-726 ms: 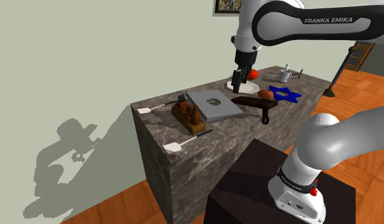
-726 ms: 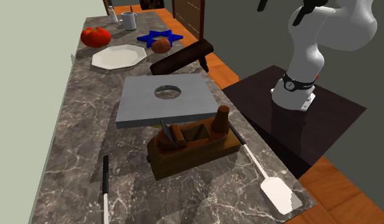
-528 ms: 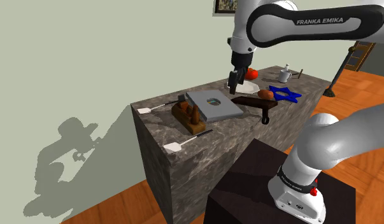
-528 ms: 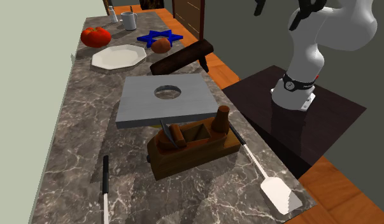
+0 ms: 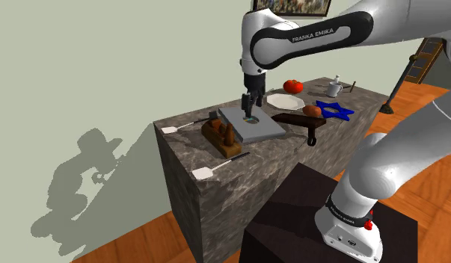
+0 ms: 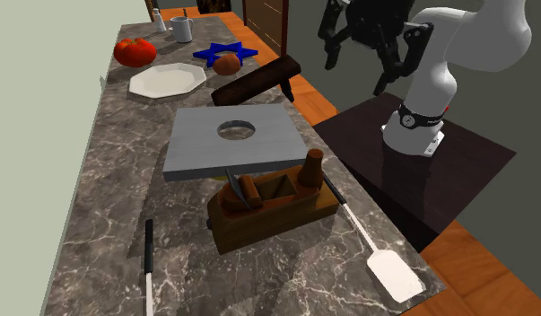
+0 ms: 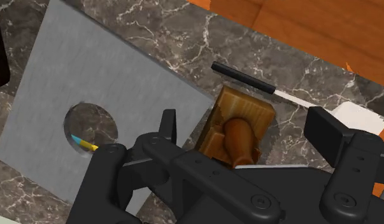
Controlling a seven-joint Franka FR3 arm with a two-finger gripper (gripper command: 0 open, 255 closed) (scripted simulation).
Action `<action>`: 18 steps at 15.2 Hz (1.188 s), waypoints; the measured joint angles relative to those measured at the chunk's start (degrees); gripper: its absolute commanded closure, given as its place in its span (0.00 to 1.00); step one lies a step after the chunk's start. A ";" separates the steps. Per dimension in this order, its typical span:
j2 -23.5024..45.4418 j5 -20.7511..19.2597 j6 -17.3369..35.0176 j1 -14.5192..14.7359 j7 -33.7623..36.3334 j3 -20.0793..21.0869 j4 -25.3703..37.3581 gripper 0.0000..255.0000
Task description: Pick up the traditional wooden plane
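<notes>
Jaws stand wide apart, gripping nothing. In the wrist view the two black fingers [image 7: 168, 126] flank the upright knob of the wooden plane [image 7: 238, 127] from above without touching it.

The plane is brown, with a rounded knob at one end and a slanted blade near its middle. It lies flat on the marble desk [image 6: 98, 179], close against one edge of a flat grey slab [image 6: 201, 144] that has a round hole through it. A small yellow-and-blue sliver shows inside the hole (what it is I cannot tell).

A spatula [image 6: 371, 247] with a black handle and a white blade lies just beside the plane, on the second exterior view's right. A second spatula [image 6: 148, 265] lies on the plane's other side, apart from it.

In the shoulder view the jaws hang over the slab close to its hole, with the plane just off to that view's left.

Beyond the slab, toward the desk's far end, sit a white plate [image 6: 167, 81], a red tomato [image 6: 135, 51], a blue star [image 6: 210, 52] with a brown round thing [image 6: 226, 65] on it, and a white mug [image 6: 182, 29]. A dark wooden piece [image 6: 257, 81] lies between slab and star.
</notes>
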 measured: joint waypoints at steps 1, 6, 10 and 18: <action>2.41 0.03 0.74 0.09 0.40 0.30 1.25 0.00; 14.67 -0.27 3.86 0.34 1.75 1.24 8.14 0.00; 23.28 -0.71 4.90 0.55 2.40 1.64 14.09 0.00; 26.57 -1.17 9.90 0.75 3.46 1.80 12.07 0.00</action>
